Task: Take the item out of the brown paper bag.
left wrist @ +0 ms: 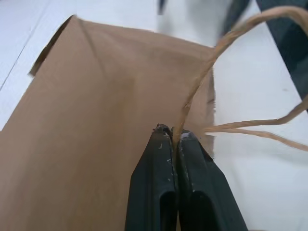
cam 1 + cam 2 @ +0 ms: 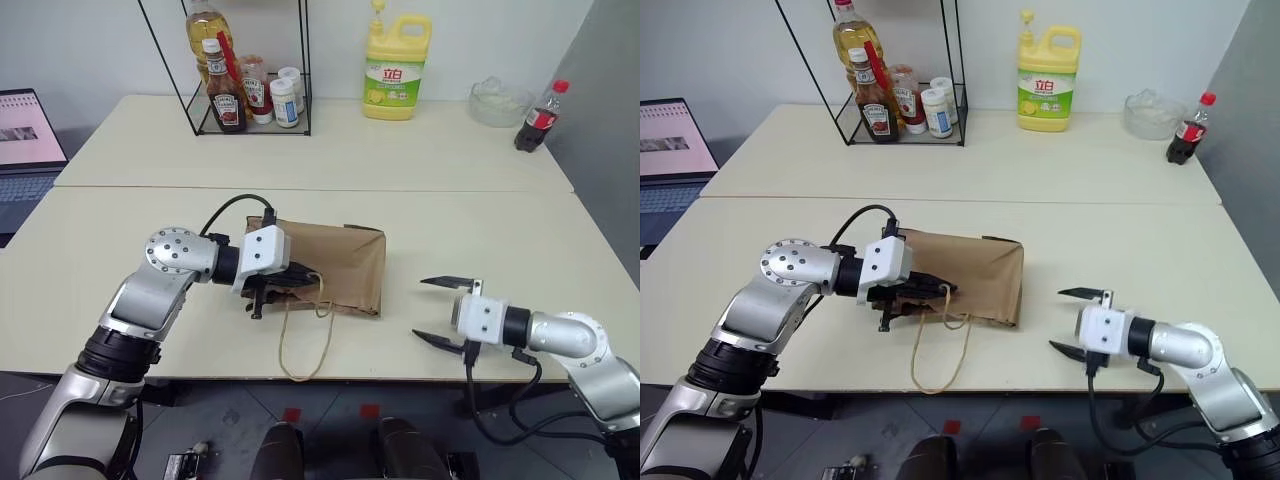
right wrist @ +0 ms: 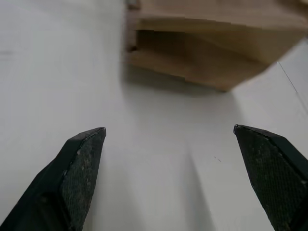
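The brown paper bag lies flat on the near table, its cord handle looping over the front edge. My left gripper holds the cord handle above the bag's near left part. In the left wrist view its fingertips are pressed together, with a strand of the cord handle coming out from between them. My right gripper hovers open just above the table, right of the bag and apart from it, with nothing between its fingers; its wrist view looks at the bag's side. The item is hidden.
On the far table stand a wire rack with sauce bottles, a yellow detergent jug, a glass bowl and a cola bottle. A laptop sits at the far left. Bare tabletop lies right of the bag.
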Robot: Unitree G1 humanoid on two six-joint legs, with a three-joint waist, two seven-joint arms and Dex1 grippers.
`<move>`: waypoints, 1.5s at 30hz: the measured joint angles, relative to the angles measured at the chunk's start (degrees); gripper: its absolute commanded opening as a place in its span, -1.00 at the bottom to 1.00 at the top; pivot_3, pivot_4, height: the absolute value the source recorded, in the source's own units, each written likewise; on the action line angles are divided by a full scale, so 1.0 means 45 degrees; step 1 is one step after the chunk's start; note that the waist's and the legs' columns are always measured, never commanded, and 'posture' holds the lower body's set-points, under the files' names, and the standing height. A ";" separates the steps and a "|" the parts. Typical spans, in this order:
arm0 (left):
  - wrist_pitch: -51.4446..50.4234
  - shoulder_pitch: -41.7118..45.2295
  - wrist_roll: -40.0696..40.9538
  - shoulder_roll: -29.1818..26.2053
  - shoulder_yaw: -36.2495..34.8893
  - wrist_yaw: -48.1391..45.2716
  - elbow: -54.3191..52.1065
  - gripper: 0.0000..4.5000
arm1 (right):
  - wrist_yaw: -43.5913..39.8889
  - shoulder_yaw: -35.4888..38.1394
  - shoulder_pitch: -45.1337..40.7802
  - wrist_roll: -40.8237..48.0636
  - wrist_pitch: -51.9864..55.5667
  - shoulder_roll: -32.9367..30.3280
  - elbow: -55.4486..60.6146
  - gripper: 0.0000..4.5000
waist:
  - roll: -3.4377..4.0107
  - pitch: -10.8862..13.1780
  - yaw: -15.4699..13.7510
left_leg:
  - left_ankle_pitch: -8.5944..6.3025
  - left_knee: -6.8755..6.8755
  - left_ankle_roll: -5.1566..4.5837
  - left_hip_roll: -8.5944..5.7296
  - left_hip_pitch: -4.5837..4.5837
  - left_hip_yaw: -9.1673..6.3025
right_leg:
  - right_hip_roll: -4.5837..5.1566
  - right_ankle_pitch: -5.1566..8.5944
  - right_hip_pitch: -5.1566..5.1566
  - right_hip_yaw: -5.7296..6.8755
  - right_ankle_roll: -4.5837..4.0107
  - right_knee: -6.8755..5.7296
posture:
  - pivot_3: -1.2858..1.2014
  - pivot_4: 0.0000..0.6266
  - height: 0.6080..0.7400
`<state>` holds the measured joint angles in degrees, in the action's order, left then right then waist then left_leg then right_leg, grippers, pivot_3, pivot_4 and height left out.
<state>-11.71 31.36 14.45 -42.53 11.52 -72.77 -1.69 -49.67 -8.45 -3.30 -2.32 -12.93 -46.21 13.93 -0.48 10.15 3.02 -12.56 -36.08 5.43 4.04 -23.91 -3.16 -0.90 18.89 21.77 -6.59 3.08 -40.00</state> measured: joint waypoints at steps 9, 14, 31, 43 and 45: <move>-0.2187 0.0047 0.0543 0.0413 -0.0205 0.0853 -0.0249 -0.99 | 0.3271 -0.1173 -0.1440 -0.4913 -0.8476 0.0636 -0.3333 1.00 | -0.0004 0.0000 0.0006 | 0.0003 -0.0008 0.0005 0.0001 0.0030 -0.0001 | 0.0001 -0.0001 -0.0029 0.0000 -0.0001 -0.0006 | 0.03 -0.52 1.00; -0.3035 0.0132 0.0777 0.0647 -0.0272 0.1261 -0.0256 -0.99 | 0.5344 -0.1365 -0.2222 -0.7159 -1.0397 0.1409 -0.4443 1.00 | -0.0005 -0.0001 -0.0002 | 0.0005 -0.0009 0.0008 0.0001 0.0035 -0.0003 | 0.0004 -0.0002 -0.0037 0.0001 -0.0002 -0.0007 | 0.03 -0.52 1.00; -0.3530 0.0165 0.0792 0.0919 -0.0401 0.1577 -0.0598 -0.99 | 1.0279 -0.4110 -0.5461 -1.2886 -0.9471 0.4280 -0.6224 1.00 | -0.0074 -0.0043 0.0068 | 0.0003 0.0006 0.0006 0.0002 0.0166 0.0005 | 0.0000 0.0001 -0.0136 -0.0018 -0.0008 -0.0024 | 0.03 -0.52 1.00; -0.3692 0.0056 0.0803 0.0926 -0.0438 0.1852 -0.1023 -1.00 | 1.0962 -0.5309 -0.5905 -1.2938 -0.9113 0.4160 -0.6722 -0.57 | -0.0102 -0.0059 0.0064 | 0.0002 0.0015 0.0004 0.0001 0.0181 0.0010 | 0.0002 0.0002 -0.0147 -0.0025 -0.0010 -0.0022 | 0.03 -0.52 1.00; -0.3698 0.0059 0.0806 0.0928 -0.0439 0.1865 -0.1022 -1.00 | 1.1049 -0.5322 -0.5948 -1.2697 -0.9127 0.4137 -0.6705 -0.85 | -0.0121 -0.0071 0.0070 | 0.0001 0.0021 0.0003 0.0001 0.0197 0.0011 | 0.0000 0.0003 -0.0160 -0.0027 -0.0011 -0.0022 | 0.03 -0.52 1.00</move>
<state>-28.35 31.63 18.07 -38.35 9.54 -64.38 -6.29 0.06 -32.40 -30.06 -59.46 -54.00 -27.60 -16.24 -1.03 9.83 3.34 -12.56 -35.98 5.45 4.05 -23.02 -3.11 -0.90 18.90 21.05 -6.72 3.03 -40.10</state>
